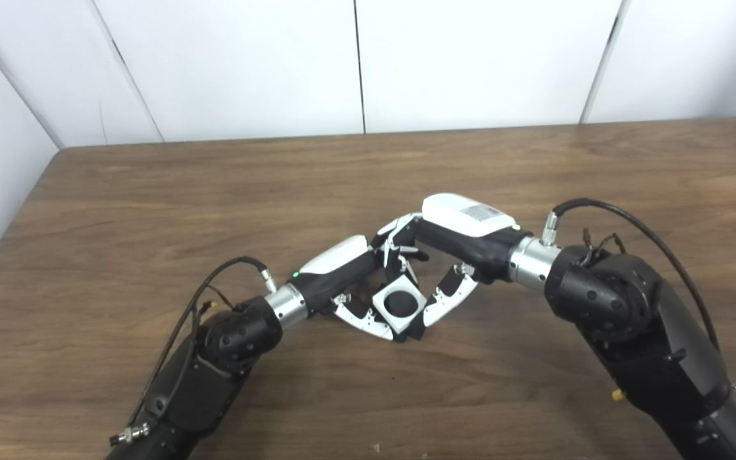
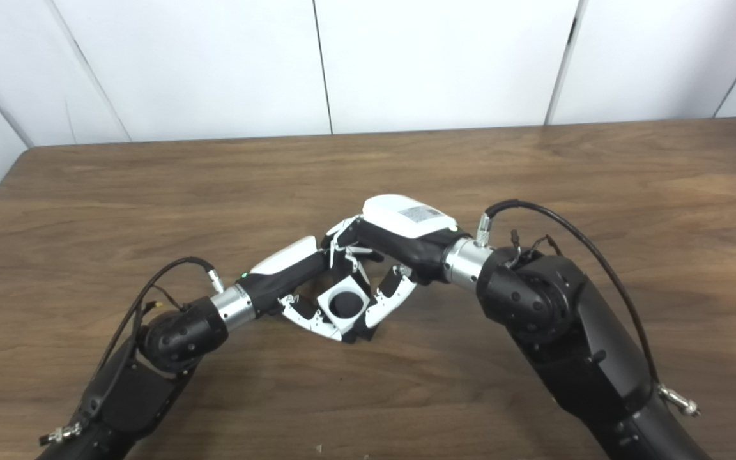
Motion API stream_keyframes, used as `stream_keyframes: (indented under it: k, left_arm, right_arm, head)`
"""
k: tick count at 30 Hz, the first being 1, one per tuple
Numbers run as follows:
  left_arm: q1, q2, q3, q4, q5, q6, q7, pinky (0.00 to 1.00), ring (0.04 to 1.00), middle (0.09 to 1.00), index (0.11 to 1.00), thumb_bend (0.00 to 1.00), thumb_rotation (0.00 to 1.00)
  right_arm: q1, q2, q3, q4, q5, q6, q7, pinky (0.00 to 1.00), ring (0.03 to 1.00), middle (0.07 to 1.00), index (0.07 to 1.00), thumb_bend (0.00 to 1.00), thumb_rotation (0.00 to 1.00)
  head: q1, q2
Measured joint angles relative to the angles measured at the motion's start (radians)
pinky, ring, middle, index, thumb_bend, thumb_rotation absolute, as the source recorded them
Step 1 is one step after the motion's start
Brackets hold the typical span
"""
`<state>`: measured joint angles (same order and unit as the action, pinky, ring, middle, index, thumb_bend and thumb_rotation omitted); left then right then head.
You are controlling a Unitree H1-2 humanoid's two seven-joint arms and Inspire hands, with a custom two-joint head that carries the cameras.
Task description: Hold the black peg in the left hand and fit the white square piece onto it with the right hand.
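Starting at the left: the left arm comes up from the bottom corner, and its elbow and lower part are cut off by the frame edge. The left hand sits low over the wooden table, pointing up and to the right, white back facing up. Its fingers curl underneath toward the middle, so most of what they grip is hidden. The black peg only shows as a dark round disc inside the hole of the white square piece; its shaft is out of sight. I honestly can't tell if the left hand is clamped on the peg or just cupped around it.

The white square piece sits right between the two hands, tilted like a diamond, its face turned toward the cameras, touching fingers on both sides.

Over on the right, the right hand reaches in from the right, angled up and left, higher than the other one. Its fingers are closed against the square's right edge, and more of them press in from the top, so it's holding the piece. The two hands overlap a bit at the fingertips, which is a tangle that's hard to sort out.
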<state>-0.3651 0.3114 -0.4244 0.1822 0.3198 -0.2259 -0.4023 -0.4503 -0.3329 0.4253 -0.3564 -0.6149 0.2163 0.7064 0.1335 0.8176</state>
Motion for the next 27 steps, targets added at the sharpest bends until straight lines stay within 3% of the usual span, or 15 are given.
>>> stream_keyframes:
  k: [27]
  left_arm:
    - [0.001,0.0,-0.004,-0.007,0.002,0.009,0.002,0.96,0.978,0.892,0.491,0.52,0.08]
  right_arm:
    - [0.001,0.003,-0.003,0.061,0.014,-0.004,-0.036,0.82,0.851,0.798,0.48,0.52,0.14]
  head:
    - [0.009,0.014]
